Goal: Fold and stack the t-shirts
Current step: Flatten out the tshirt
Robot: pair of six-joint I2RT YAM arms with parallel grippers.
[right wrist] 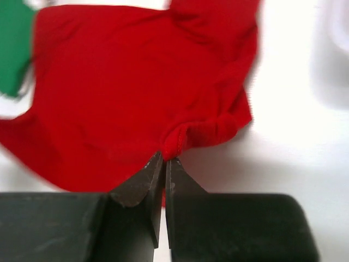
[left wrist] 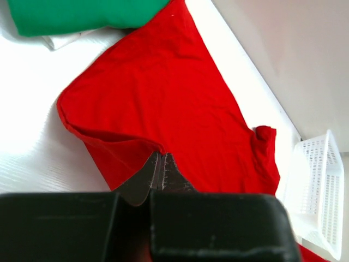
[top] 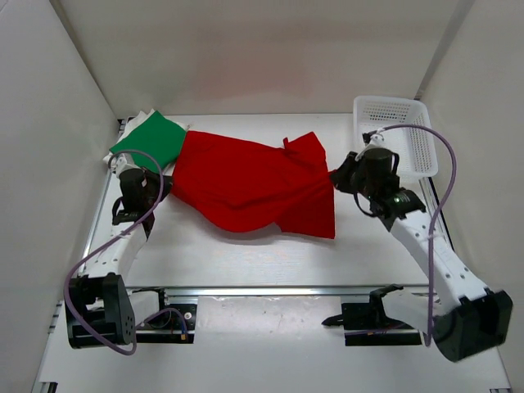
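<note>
The red t-shirt (top: pixel 250 184) is partly lifted between my two grippers, its back part lying on the table. My left gripper (top: pixel 166 185) is shut on its left edge, and the cloth (left wrist: pixel 180 103) bunches at the closed tips (left wrist: pixel 160 154). My right gripper (top: pixel 334 174) is shut on a hem fold at the shirt's right edge (right wrist: pixel 180 136), pinched at the tips (right wrist: pixel 164 159). A folded green t-shirt (top: pixel 151 137) lies at the back left on top of a white t-shirt (top: pixel 117 152), of which only edges show (left wrist: pixel 62 39).
A white lattice basket (top: pixel 401 135) stands at the back right, just behind my right arm. White walls close in the table on the left, back and right. A metal rail (top: pixel 270 289) runs across the near edge.
</note>
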